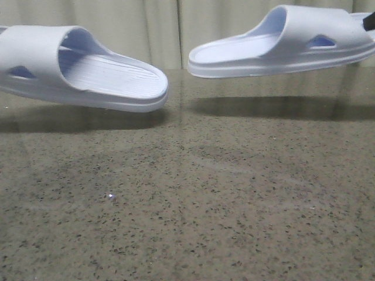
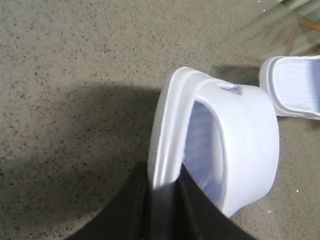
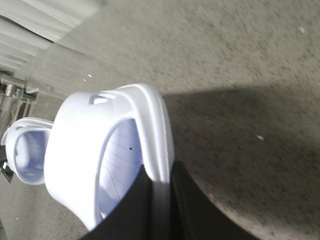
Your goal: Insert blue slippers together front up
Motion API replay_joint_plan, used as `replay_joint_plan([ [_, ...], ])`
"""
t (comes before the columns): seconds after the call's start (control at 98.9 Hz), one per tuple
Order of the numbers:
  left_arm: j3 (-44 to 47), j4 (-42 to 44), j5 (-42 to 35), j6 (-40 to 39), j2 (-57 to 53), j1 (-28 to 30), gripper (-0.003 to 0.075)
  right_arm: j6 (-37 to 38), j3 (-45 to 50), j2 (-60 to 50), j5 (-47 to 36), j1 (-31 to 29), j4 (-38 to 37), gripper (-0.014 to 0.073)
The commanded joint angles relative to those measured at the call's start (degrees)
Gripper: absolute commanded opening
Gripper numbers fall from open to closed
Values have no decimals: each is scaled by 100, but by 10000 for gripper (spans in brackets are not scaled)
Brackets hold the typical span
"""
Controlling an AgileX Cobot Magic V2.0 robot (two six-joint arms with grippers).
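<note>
Two pale blue-white slippers hang in the air above the table, heels pointing at each other with a gap between. The left slipper (image 1: pixel 88 70) is tilted, heel end lower. The right slipper (image 1: pixel 281 44) is higher and nearly level. My left gripper (image 2: pixel 164 182) is shut on the left slipper's (image 2: pixel 225 140) sole at the toe end and is out of the front view. My right gripper (image 3: pixel 160 182) is shut on the right slipper's (image 3: pixel 90 150) sole at the toe end; only a dark tip (image 1: pixel 370 22) of it shows in the front view.
A dark speckled stone tabletop (image 1: pixel 187 205) lies below, with the slippers' shadows on it. A beige curtain (image 1: pixel 164 29) hangs behind the table's far edge. A metal frame (image 3: pixel 12 90) stands beyond the table.
</note>
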Motion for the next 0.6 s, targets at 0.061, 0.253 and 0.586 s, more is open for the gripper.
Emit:
replay_joint_plan([
  [0.061, -180, -722, 468, -61, -535, 21, 15, -25, -166, -570, 765, -37, 657, -99],
  [0.253, -180, -1008, 468, -137, -836, 21, 16, -25, -166, -930, 765, 123, 715, -99],
  [0.586, -180, -1483, 468, -195, -1046, -417, 16, -25, -166, -974, 657, 845, 840, -99],
])
